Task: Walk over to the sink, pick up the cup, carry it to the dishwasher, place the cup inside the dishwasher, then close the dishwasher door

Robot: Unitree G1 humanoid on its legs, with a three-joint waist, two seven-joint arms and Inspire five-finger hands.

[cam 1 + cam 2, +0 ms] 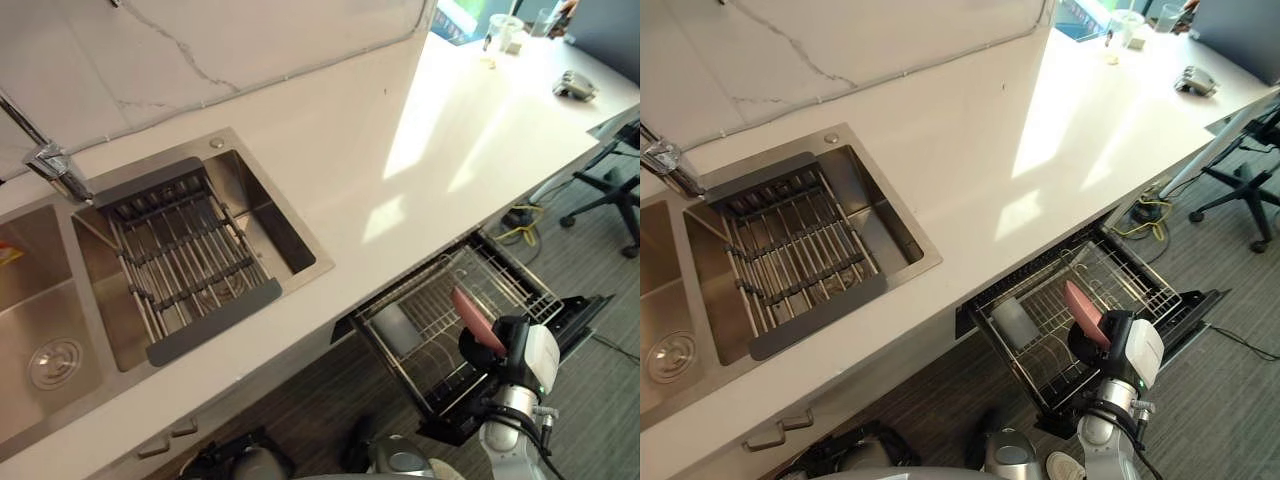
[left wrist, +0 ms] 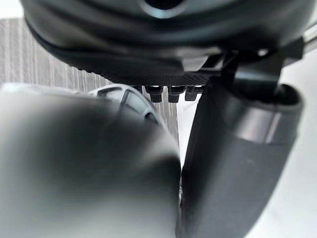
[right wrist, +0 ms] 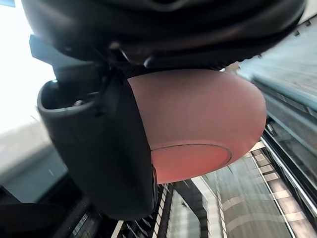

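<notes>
Left: sink (image 1: 292, 238) set in the countertop (image 1: 400, 170), a rack (image 1: 185, 255) in its right basin, faucet (image 1: 52, 162) behind. Right: dishwasher basket (image 1: 425, 300) drawn out below the countertop's front edge; cup (image 1: 477, 320), in the right hand (image 1: 512, 338), above it.

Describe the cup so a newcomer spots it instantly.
Below the front edge of the white counter, the dishwasher's wire rack is pulled out. Over its outer end, the right hand grips the cup: pink, smooth, rounded. Its neighbour in the rack, a square container, is grey.
</notes>
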